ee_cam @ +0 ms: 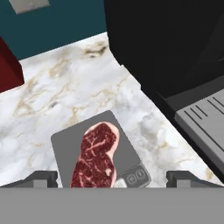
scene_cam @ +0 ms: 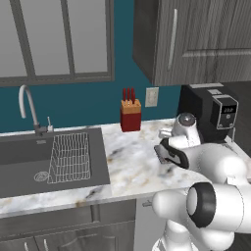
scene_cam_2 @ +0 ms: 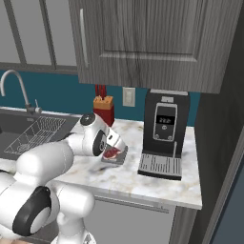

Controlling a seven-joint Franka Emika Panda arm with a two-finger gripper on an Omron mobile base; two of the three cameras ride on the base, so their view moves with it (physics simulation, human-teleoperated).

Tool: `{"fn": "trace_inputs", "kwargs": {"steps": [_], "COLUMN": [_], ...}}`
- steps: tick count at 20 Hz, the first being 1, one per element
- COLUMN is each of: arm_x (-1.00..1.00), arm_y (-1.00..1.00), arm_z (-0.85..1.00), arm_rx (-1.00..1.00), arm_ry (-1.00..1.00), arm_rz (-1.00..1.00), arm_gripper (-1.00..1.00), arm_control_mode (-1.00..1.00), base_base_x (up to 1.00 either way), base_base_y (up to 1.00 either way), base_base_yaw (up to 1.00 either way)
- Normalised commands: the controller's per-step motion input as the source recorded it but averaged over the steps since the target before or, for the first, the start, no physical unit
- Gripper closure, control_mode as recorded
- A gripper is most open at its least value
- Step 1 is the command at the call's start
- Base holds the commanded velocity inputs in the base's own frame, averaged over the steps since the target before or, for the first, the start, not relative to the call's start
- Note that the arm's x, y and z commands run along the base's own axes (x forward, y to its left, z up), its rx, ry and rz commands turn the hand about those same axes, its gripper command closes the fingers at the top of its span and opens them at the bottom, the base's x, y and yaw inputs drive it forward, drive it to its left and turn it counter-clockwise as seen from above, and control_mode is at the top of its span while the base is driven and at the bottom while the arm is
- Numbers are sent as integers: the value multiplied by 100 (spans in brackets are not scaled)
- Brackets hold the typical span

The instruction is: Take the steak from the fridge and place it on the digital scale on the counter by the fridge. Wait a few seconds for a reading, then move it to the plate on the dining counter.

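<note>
The steak [ee_cam: 96,155], a red marbled slab, lies flat on the grey digital scale [ee_cam: 65,148], which stands on the marbled counter [ee_cam: 65,87] just left of the black coffee machine. My gripper [ee_cam: 112,178] hovers right above it, open, with one dark fingertip on each side of the scale and nothing between them. From the right base view the steak [scene_cam_2: 112,152] and scale [scene_cam_2: 122,159] peek out under the hand, and the gripper [scene_cam_2: 116,144] points down at them. The plate and the dining counter are out of view. The tall dark panel [scene_cam_2: 224,143] at the right may be the fridge; I cannot tell.
A black coffee machine [scene_cam_2: 164,133] with its drip tray stands right of the scale. A red knife block [scene_cam_2: 104,108] sits at the back wall. Farther left are the dark sink [scene_cam: 29,162], a wire rack [scene_cam: 71,157] and a faucet [scene_cam: 27,105]. Wall cabinets [scene_cam_2: 143,43] hang overhead.
</note>
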Motion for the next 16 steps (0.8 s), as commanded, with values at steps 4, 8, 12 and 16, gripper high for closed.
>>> {"fn": "trace_inputs", "kwargs": {"steps": [4,8,12,16], "arm_x": [0,0,0,0], "arm_y": [0,3,0,1], "arm_z": [23,1,0,-6], "arm_rx": [10,5,0,0], "arm_ry": [0,5,5,2], "arm_rz": [1,0,0,0], "arm_gripper": [-100,-100,-100,-100], "arm_control_mode": [-100,-100,-100,-100], "base_base_x": [0,0,0,0], "base_base_y": [0,0,0,0], "base_base_yaw": [0,0,0,0]}}
